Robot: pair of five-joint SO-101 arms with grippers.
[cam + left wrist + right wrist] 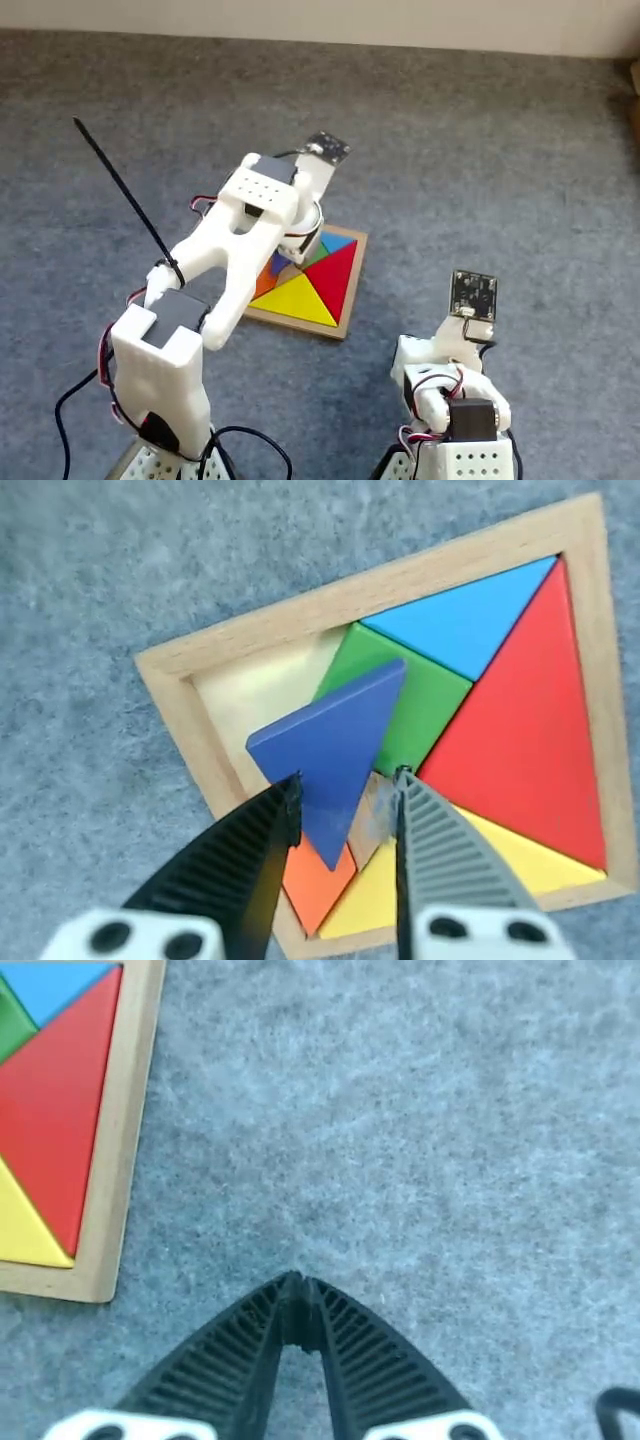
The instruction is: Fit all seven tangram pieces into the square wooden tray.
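While the left gripper [347,780] is part open around the blue triangle [330,735] near its narrow end, the piece lying loose partly over the bare corner of the square wooden tray [250,630] and overlapping the green piece [435,705], the right gripper [300,1290] sits clenched, holding nothing, over grey carpet [420,1120] beside the tray's edge.

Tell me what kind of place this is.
Probably a robot practice bench: the left arm and right arm mounted side by side, a grey carpet-like table cover, and a wooden tangram tray, the left claw part open around a loose blue triangle on it.
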